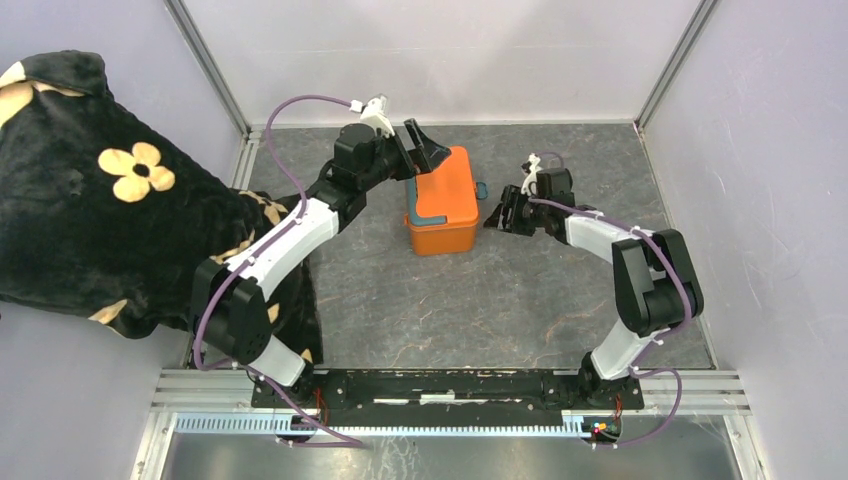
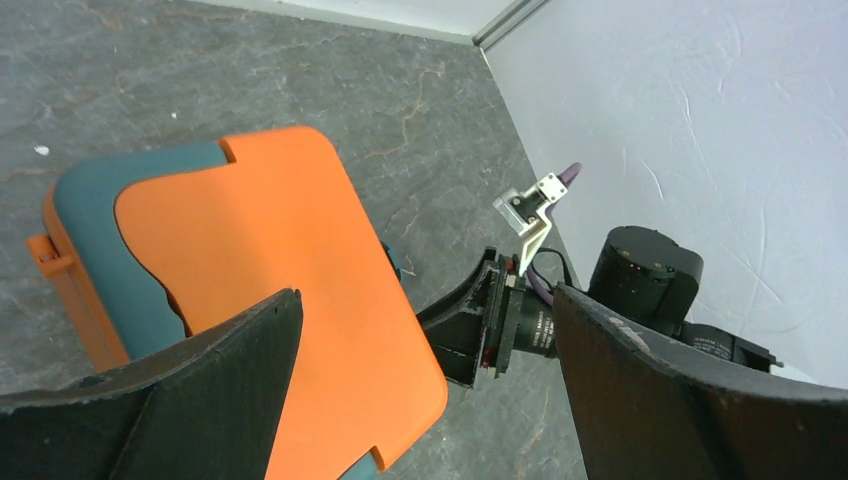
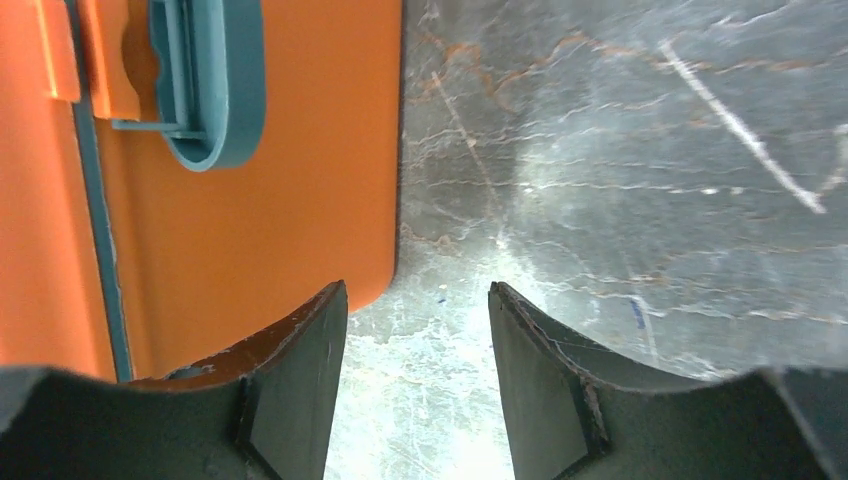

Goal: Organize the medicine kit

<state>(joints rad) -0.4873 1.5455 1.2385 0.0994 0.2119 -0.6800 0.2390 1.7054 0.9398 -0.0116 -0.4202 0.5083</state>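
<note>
The medicine kit [image 1: 443, 203] is an orange box with a teal band, lid down, standing on the grey table [image 1: 450, 310] at centre back. My left gripper [image 1: 420, 150] hovers over the kit's far left corner, open wide and holding nothing. In the left wrist view the orange lid [image 2: 270, 260] lies below the left gripper [image 2: 428, 292]. My right gripper [image 1: 505, 212] is low beside the kit's right side, open and holding nothing. The right wrist view shows the kit's wall [image 3: 300, 190] and teal latch [image 3: 215, 90], and the right gripper [image 3: 417, 286] over bare table by the kit's corner.
A black plush cloth with yellow flowers [image 1: 100, 200] drapes over the left side beside the left arm. Pale walls [image 1: 760, 150] close in the back and both sides. A metal rail [image 1: 450, 385] runs along the near edge.
</note>
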